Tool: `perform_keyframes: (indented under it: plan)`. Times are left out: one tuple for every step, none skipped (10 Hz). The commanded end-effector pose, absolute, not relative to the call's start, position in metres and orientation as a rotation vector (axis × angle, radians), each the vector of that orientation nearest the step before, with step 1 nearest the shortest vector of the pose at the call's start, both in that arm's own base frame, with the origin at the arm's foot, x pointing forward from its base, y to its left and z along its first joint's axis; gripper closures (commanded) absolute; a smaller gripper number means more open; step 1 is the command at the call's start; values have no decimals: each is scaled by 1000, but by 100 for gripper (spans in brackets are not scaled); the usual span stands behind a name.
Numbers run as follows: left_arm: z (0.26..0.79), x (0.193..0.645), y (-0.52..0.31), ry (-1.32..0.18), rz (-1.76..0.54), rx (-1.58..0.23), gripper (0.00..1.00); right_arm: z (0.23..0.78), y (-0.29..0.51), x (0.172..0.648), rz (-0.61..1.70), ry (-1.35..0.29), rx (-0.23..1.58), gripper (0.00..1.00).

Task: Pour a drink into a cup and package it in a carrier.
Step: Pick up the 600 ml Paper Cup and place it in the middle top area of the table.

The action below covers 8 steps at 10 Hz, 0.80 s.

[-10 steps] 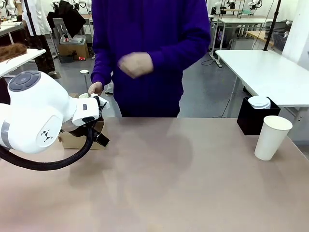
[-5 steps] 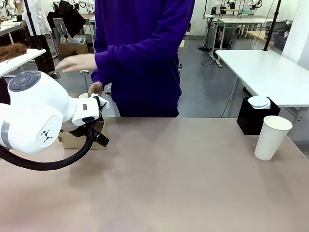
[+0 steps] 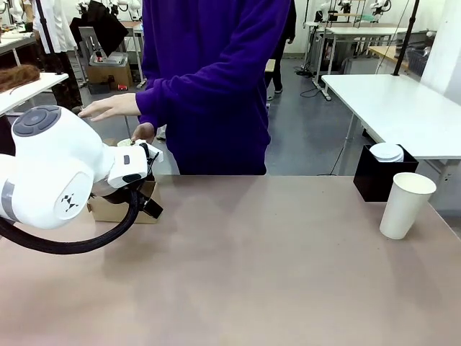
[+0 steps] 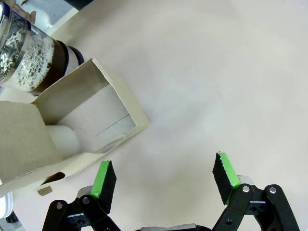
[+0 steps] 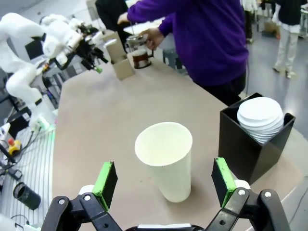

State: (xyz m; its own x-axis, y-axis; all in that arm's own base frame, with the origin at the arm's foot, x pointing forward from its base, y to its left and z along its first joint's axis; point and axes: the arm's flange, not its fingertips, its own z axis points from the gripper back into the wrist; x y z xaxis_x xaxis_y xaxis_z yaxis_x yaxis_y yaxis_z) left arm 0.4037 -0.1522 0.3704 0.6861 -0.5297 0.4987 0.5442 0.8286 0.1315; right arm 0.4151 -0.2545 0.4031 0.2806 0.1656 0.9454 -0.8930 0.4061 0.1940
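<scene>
— Drink [image 4: 57, 62] first: where is it?
— Dark, low in the glass jug [image 4: 26, 53], ahead of the left claw [image 4: 162, 166] and far off to its left, just behind the carrier [image 4: 122, 96].
— And that claw?
— Spread wide, gripping nothing, over bare table [image 4: 216, 72]. The carrier lies just ahead of its left finger; I cannot tell whether they touch. Something white and round sits in one pocket.
— Anyone at the jug?
— A person's hand [image 5: 153, 37] holds it, well beyond the right claw [image 5: 163, 166].
— That one?
— Spread wide too, empty. The white paper cup [image 5: 166, 159] stands upright straight ahead of it, clear of both fingers. Just right of the cup, a black box [image 5: 250, 154] holds stacked white lids [image 5: 261, 118].
</scene>
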Motion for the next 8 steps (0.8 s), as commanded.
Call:
perform_keyframes:
  plan:
    - [371,403,-152,-550,-601,-29,0,412,-251,403,857,-1043,848,0]
    - [371,403,-152,-550,-601,-29,0,412,-251,403,857,-1043,848,0]
    - [371,403,-152,-550,-601,-29,0,412,-251,403,857,-1043,848,0]
    - [371,403,-152,-550,-601,-29,0,411,-257,410,849,-1051,858,0]
    - [371,403,-152,-550,-601,-29,0,394,-259,411,839,-1109,874,0]
    - [371,403,-152,-550,-601,-29,0,374,-259,408,842,-1185,883,0]
    - [371,403,-152,-550,-601,-29,0,354,-254,401,842,-1242,902,0]
    - [371,403,-152,-550,-601,-29,0,340,-247,399,824,-1282,904,0]
